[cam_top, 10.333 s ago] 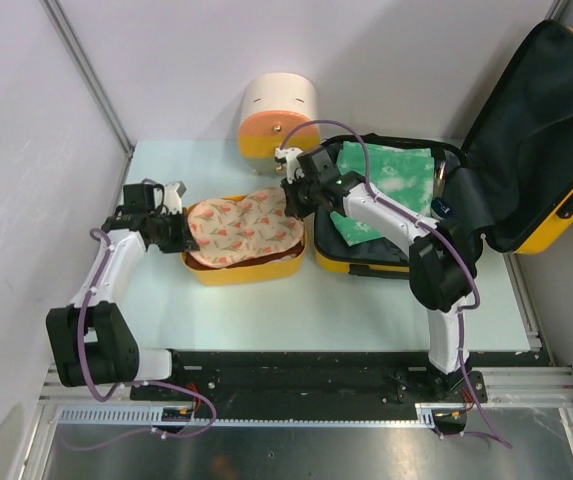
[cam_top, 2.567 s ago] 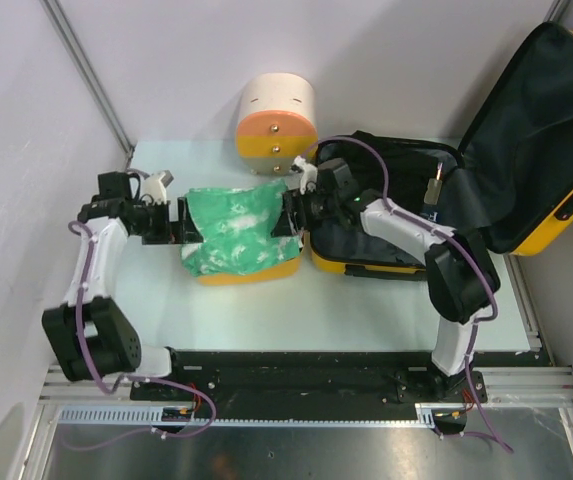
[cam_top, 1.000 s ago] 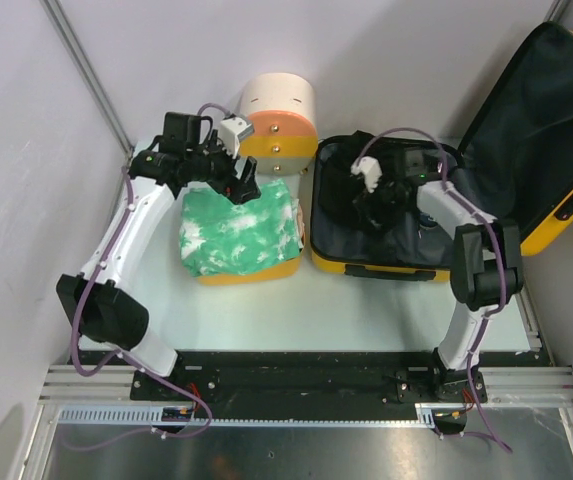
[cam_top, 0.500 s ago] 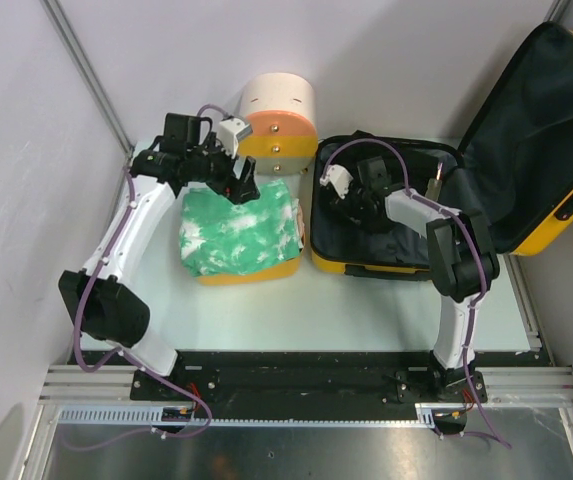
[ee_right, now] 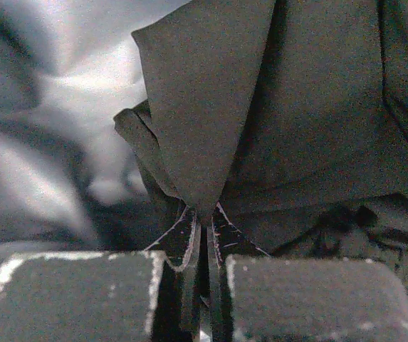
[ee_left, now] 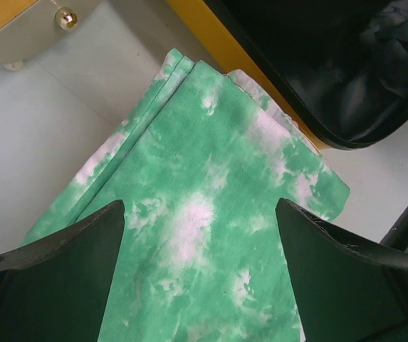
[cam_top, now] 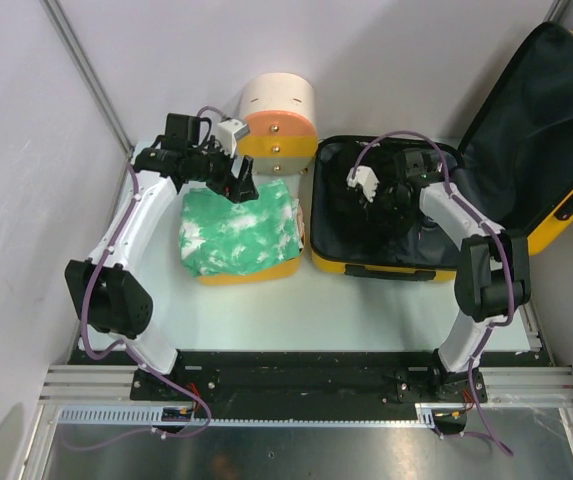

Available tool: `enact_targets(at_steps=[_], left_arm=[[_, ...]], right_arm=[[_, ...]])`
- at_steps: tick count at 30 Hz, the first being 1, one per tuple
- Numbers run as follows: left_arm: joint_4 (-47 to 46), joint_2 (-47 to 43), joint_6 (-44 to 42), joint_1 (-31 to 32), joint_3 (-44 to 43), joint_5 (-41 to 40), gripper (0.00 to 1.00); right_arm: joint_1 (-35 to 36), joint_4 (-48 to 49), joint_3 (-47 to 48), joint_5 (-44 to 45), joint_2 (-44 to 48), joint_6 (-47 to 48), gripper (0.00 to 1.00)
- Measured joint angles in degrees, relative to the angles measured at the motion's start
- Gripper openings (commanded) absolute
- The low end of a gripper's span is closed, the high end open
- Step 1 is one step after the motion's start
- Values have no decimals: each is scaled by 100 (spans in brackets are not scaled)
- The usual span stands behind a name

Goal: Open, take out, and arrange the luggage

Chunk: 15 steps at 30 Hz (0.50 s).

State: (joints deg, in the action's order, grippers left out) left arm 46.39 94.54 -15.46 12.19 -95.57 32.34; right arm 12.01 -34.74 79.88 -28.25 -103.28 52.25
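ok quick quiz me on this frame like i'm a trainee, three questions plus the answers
1. True or false: the left gripper is clamped on the green cloth.
2. What is the right gripper pinching inside the luggage? A) a wheel B) a fold of dark fabric C) a zipper pull
3. Name the thing standing behind the green cloth at the far edge of the table.

Key:
1. False: its jaws stand open above the cloth.
2. B.
3. The cream-and-orange cylindrical container.
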Motion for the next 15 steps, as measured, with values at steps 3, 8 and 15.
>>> enact_targets(at_steps=[3,8,15], left_arm=[[-2,0,2,0,-11,44,90],[-2,0,4,0,-11,87,91],[0,0,46,0,-13,105,91]], right_arm=[[28,-651,0,-297,157,260,0],[208,-1469,-15,-531,144,472,70],[-221,-1633,516,-894,151,-350,68]])
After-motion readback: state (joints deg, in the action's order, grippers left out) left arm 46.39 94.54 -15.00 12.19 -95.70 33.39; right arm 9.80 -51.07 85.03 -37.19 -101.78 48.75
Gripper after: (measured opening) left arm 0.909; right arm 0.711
